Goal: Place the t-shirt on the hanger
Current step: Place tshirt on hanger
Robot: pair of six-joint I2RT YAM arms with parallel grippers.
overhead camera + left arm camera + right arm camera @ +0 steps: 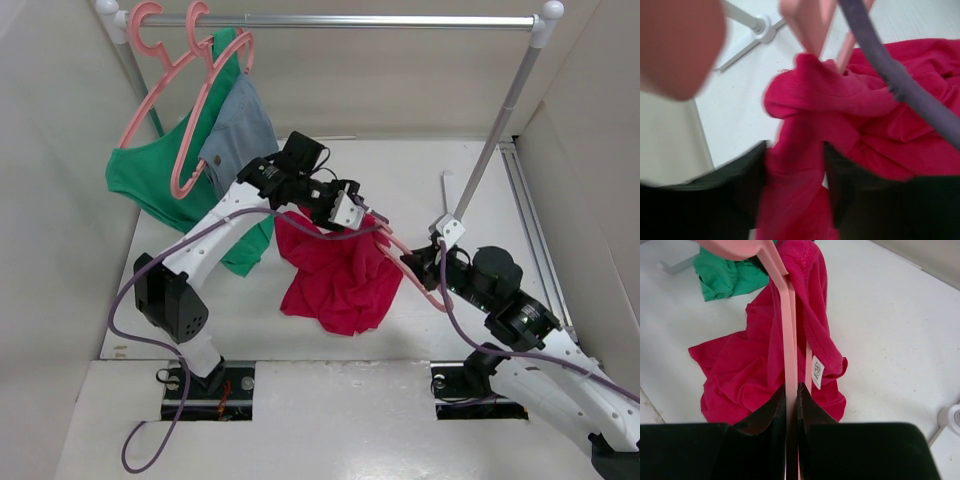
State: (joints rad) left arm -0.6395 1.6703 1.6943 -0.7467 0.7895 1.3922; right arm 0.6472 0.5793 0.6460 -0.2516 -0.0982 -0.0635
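White tabletop (420,180), beige walls (400,80); left tool (794,192) is open around the t-shirt (335,275), right tool (792,407) clamps the hanger (788,340).

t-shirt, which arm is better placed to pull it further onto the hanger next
Left. The left hand has the t-shirt between its fingers, beside the hanger, so it can likely draw cloth along. The right hand is shut on the hanger, busy holding it.
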